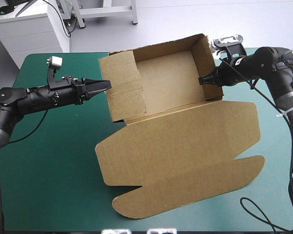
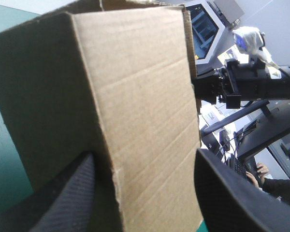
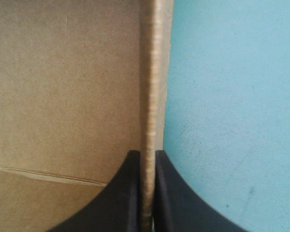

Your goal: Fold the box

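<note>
The brown box (image 1: 166,83) stands as an open tray at the table's far middle, its walls raised. Its lid (image 1: 180,146) lies flat toward the near edge, ending in a rounded flap (image 1: 185,192). My left gripper (image 1: 106,86) is open at the tray's left wall, level with its middle. In the left wrist view that wall (image 2: 135,111) stands straight ahead of the left gripper (image 2: 145,159), between its spread fingers. My right gripper (image 1: 204,80) is shut on the tray's right wall. The right wrist view shows the board's edge (image 3: 152,72) pinched between the right gripper (image 3: 146,157) fingers.
Bare teal-green cover (image 1: 49,161) lies left of the lid and under my left arm, and a narrow strip (image 1: 278,161) runs to the right of the lid. A white cabinet (image 1: 31,29) stands beyond the table's far left corner.
</note>
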Robot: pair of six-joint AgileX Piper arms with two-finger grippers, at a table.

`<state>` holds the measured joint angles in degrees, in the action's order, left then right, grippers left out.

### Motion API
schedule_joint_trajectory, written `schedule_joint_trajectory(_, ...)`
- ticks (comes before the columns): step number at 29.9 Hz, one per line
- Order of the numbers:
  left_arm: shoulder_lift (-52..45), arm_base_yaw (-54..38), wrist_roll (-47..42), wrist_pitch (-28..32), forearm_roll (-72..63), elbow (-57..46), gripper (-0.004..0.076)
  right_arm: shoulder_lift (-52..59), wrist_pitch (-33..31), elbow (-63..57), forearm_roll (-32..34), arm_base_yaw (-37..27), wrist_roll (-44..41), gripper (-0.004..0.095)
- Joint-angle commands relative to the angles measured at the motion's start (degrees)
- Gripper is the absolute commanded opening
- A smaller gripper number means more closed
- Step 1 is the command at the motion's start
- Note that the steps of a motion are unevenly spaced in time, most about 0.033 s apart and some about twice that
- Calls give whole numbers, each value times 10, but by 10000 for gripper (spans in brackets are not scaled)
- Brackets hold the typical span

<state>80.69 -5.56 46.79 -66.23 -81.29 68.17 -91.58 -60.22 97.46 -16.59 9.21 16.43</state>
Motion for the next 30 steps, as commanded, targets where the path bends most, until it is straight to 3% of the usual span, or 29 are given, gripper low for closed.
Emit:
schedule_joint_trajectory(1,-19,25,-67,21,3,20,432,22,35,18,-13,0,-4,-11)
schedule_joint_trajectory(8,-19,142,-313,147,321,102,432,22,35,18,-7,15,-4,-11)
schedule_joint_trajectory(14,-18,210,-486,183,514,148,432,23,38,21,17,39,-26,-11)
schedule_joint_trajectory(19,-16,218,-569,181,556,146,432,23,38,40,21,58,-34,-11)
schedule_joint_trajectory(30,-15,218,-650,182,630,146,432,23,39,75,72,106,-76,-11)
